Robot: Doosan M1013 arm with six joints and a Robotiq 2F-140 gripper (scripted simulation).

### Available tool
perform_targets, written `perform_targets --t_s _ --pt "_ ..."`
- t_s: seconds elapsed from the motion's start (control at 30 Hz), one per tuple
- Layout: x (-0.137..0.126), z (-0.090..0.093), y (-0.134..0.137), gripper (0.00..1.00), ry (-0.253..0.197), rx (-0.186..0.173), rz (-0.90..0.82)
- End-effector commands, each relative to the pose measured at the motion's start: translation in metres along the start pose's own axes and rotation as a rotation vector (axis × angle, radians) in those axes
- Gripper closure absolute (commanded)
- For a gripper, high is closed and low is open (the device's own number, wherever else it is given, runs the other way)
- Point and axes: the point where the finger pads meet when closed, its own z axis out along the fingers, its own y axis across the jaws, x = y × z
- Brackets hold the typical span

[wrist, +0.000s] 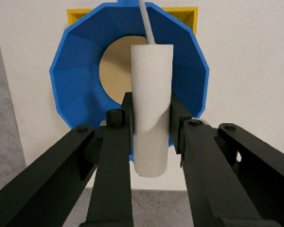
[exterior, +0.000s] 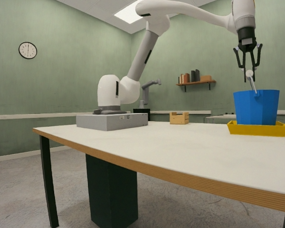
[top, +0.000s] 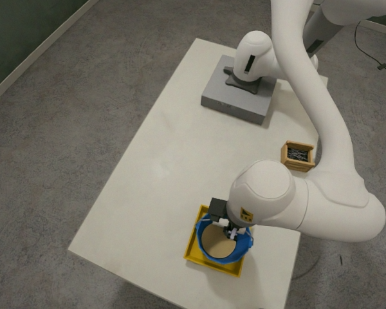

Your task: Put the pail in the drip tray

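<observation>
The blue pail (top: 224,243) stands upright within the yellow drip tray (top: 214,246) near the table's front edge. In the side view the pail (exterior: 256,107) has its base down behind the tray's (exterior: 258,128) rim, so the gap to the floor is hidden. My gripper (exterior: 248,73) is above the pail, shut on the white grip of the pail's handle (wrist: 151,109). The wire bail runs from the grip down to the pail's rim. In the wrist view the pail (wrist: 130,71) lies straight below my fingers, with its tan bottom in sight.
A small wooden crate of dark nails (top: 297,155) stands on the table's right side. The arm's grey base block (top: 238,89) is at the far end. The tray sits close to the table's front edge.
</observation>
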Motion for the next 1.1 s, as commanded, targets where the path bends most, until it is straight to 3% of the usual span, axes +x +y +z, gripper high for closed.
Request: perform_targets --t_s 0.0,0.3,0.33,1.07 --pt "-0.0014 0.0037 0.0005 0.9 0.005 -0.002 -0.001" --pt "-0.0014 0.0037 0.0005 0.9 0.005 -0.002 -0.001" --pt "-0.0014 0.0037 0.0005 0.0 0.005 -0.002 -0.001" --pt "-0.0014 0.0037 0.0006 0.0 0.005 -0.002 -0.001"
